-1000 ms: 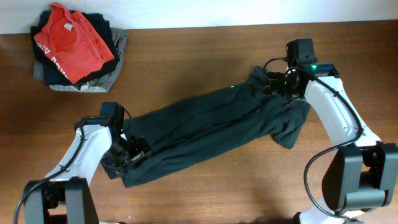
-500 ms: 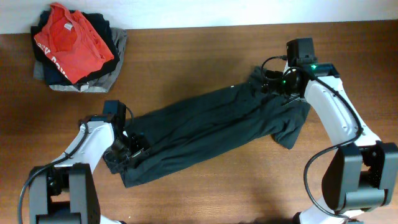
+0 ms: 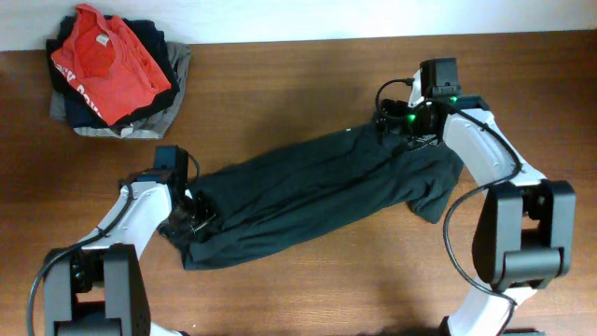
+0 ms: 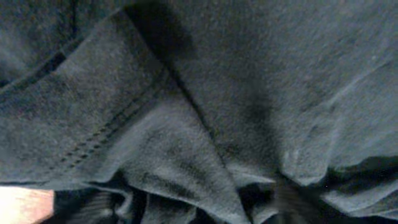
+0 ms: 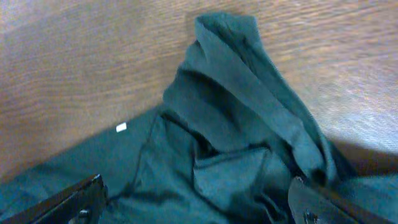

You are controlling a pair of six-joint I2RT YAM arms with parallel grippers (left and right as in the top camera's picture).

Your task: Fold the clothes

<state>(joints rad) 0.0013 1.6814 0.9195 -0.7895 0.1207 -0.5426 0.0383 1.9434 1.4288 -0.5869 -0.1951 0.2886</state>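
The clothes (image 3: 317, 191), one dark wrinkled garment, lie in a long band slanting from lower left to upper right on the table. A small white mark (image 5: 121, 127) shows near the garment's upper edge. My left gripper (image 3: 193, 219) presses into its lower-left end. Dark fabric (image 4: 205, 93) fills the left wrist view and hides the fingers, so their state is unclear. My right gripper (image 5: 199, 208) hovers open just above the bunched upper-right corner (image 5: 230, 68), its fingers (image 5: 78, 199) wide apart with fabric below them. In the overhead view the right gripper (image 3: 392, 123) covers that corner.
A pile with a red T-shirt (image 3: 107, 61) on top and a grey folded garment (image 3: 126, 126) beneath sits at the back left of the wooden table (image 3: 308, 75). The table's far edge (image 3: 373, 37) runs along a white wall.
My right gripper has shifted left over the garment's upper-right corner. My left gripper has sunk a little deeper into the lower-left end, bunching the cloth there.
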